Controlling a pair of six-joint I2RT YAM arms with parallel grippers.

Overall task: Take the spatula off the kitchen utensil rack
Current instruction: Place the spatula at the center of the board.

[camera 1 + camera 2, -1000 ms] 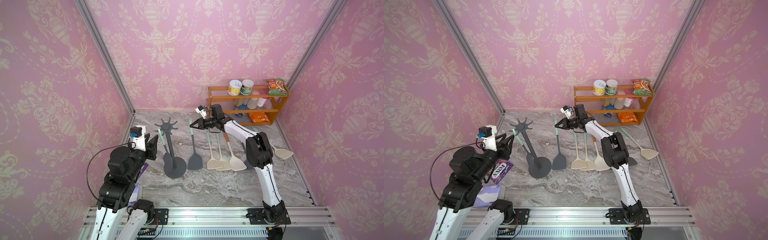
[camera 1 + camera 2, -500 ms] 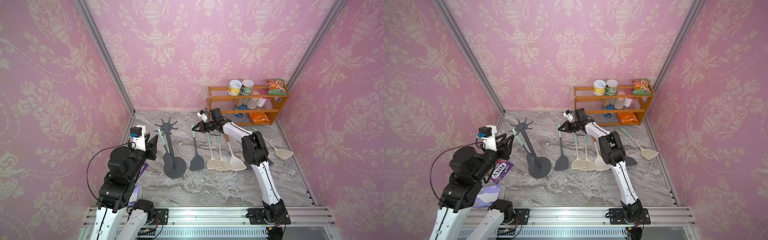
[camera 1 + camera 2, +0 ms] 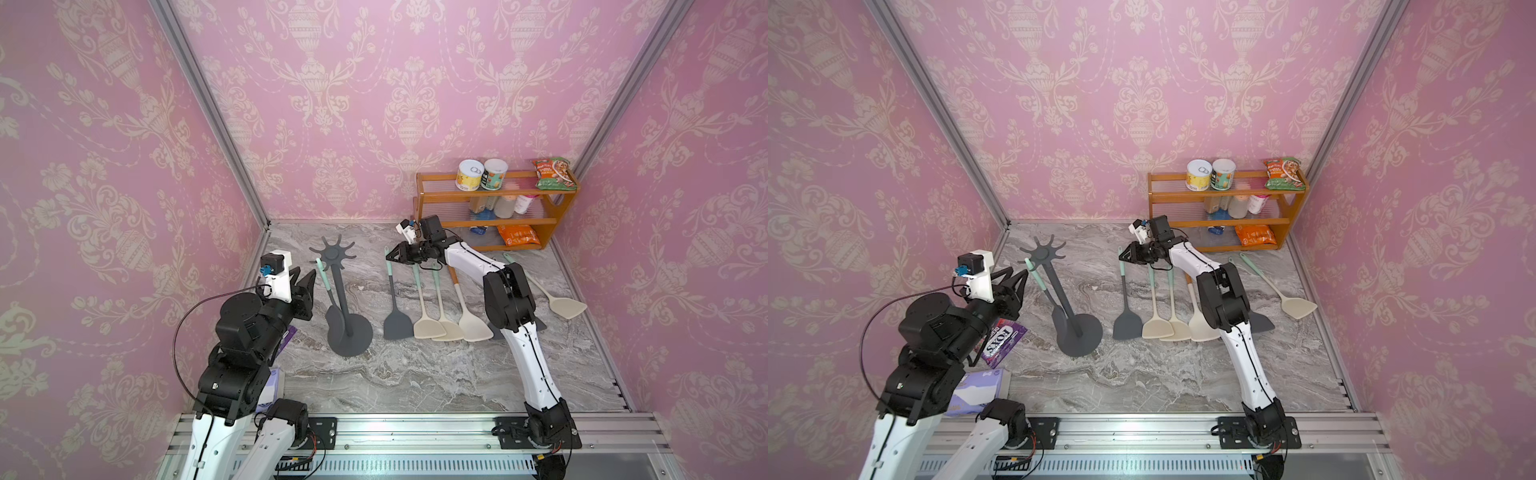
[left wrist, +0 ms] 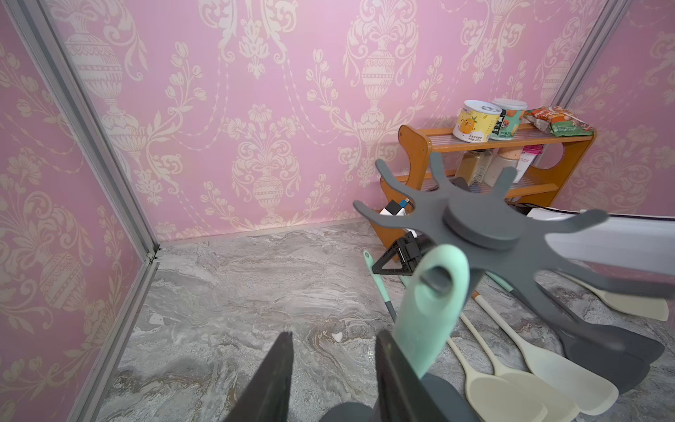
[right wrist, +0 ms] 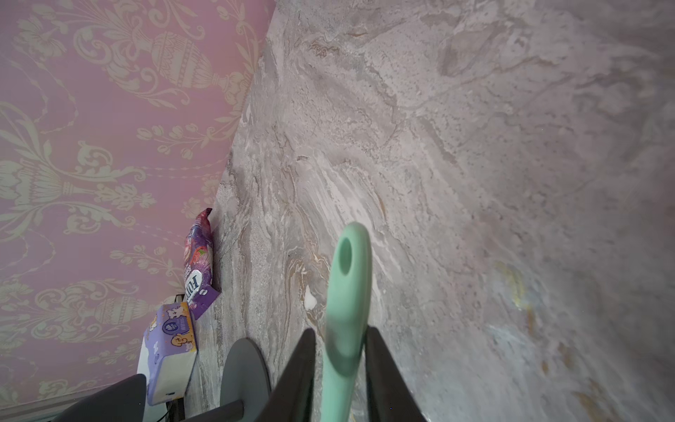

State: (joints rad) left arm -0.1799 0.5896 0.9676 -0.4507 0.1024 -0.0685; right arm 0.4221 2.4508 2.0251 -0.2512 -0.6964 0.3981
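Marble tabletop, hanging spatula beside left claw

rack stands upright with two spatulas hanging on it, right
No. The rack does stand upright, but only one spatula hangs on it, not two. The left wrist view shows its mint handle hooked there, with the rack's other arms bare.

Bare grey marble counter up front; row of beige spatulas crowds right of dark grey utensil rack.
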